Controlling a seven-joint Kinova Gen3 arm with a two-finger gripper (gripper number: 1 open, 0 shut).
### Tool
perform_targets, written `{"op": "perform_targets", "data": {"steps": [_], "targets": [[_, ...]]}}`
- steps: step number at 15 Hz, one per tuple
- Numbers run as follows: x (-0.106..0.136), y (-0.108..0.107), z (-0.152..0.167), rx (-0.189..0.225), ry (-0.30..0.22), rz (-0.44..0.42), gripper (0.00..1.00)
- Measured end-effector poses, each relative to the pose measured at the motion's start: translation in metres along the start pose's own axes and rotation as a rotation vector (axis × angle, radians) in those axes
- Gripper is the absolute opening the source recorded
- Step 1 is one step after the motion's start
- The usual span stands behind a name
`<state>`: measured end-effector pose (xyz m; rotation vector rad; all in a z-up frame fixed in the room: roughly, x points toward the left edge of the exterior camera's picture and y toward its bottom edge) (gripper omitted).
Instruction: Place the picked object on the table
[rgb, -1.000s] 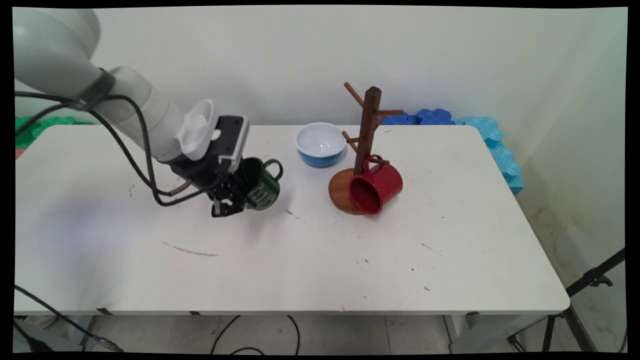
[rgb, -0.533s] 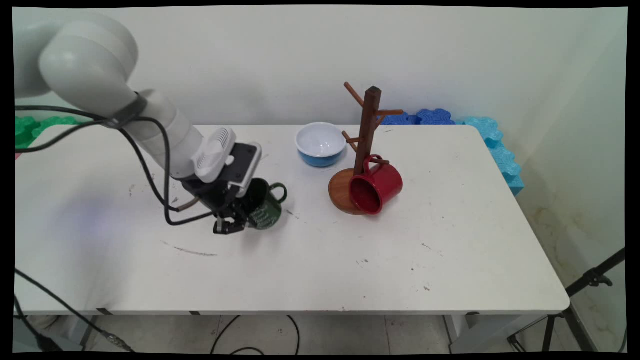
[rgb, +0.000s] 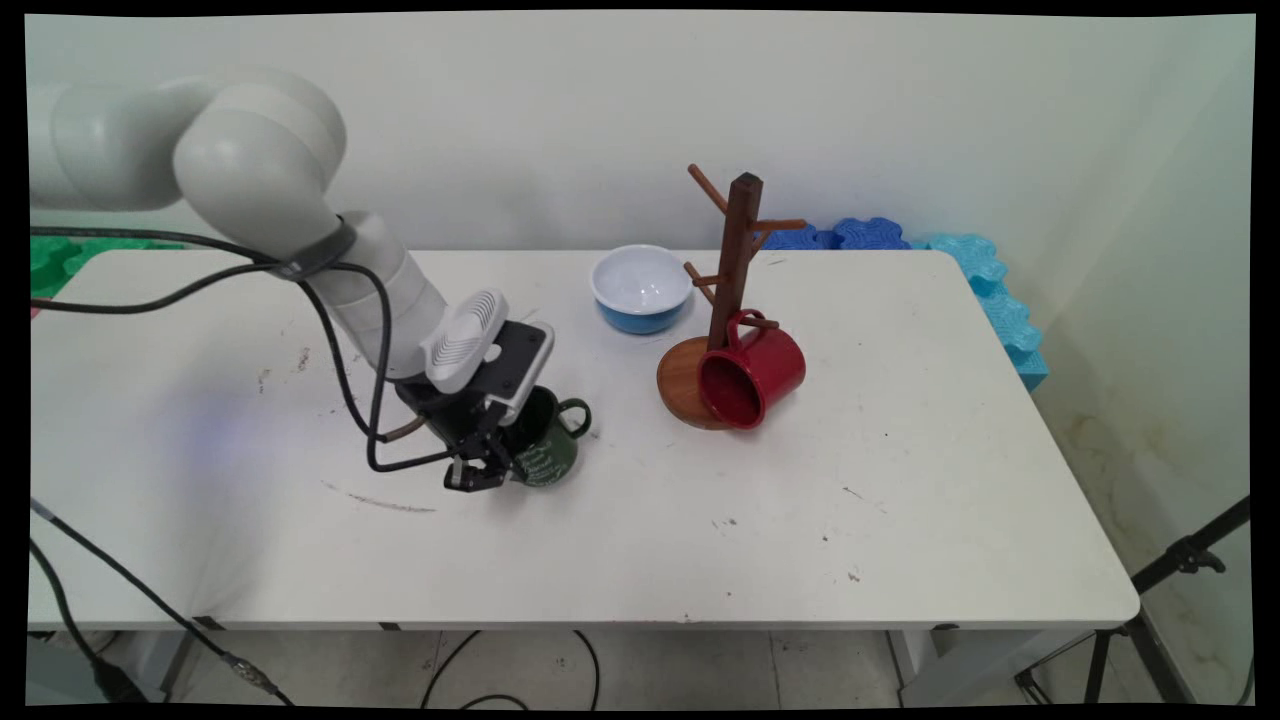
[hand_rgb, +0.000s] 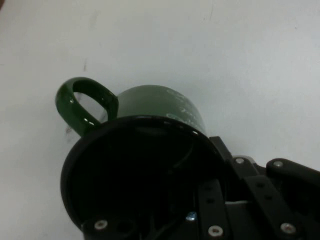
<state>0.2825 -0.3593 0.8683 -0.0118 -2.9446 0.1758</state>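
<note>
My black gripper (rgb: 487, 462) is shut on the rim of a dark green mug (rgb: 548, 452) with white lettering, low over the white table (rgb: 640, 520), left of centre. The mug is tilted, its handle (rgb: 578, 417) pointing right. In the hand view the green mug (hand_rgb: 155, 107) fills the lower half, its dark mouth facing the camera and its handle (hand_rgb: 82, 102) at the upper left; one finger reaches inside the mouth. To the right stands a wooden mug tree (rgb: 735, 270) on a round base, with a red mug (rgb: 752, 372) hung on a low peg.
A white bowl with a blue outside (rgb: 641, 287) sits at the back, left of the mug tree. Blue and turquoise foam mats (rgb: 985, 285) lie beyond the table's far right edge, green ones (rgb: 50, 258) at the far left. Black cables hang from the arm.
The arm has carried the green mug forward, to the right and lower, closer to the table top. The red mug, mug tree and bowl have stayed put.
</note>
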Motion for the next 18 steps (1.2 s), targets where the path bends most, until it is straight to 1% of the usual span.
{"op": "perform_targets", "data": {"steps": [4,9,10,15,18], "targets": [[0.003,-0.004,0.01,-0.015,-0.009,0.021,0.0],[0.007,-0.009,0.018,-0.02,-0.011,0.044,0.0],[0.007,-0.01,0.019,-0.021,-0.01,0.047,1.0],[0.012,-0.014,0.023,-0.022,0.001,0.07,1.0],[0.016,-0.015,0.022,-0.02,0.02,0.077,1.0]]}}
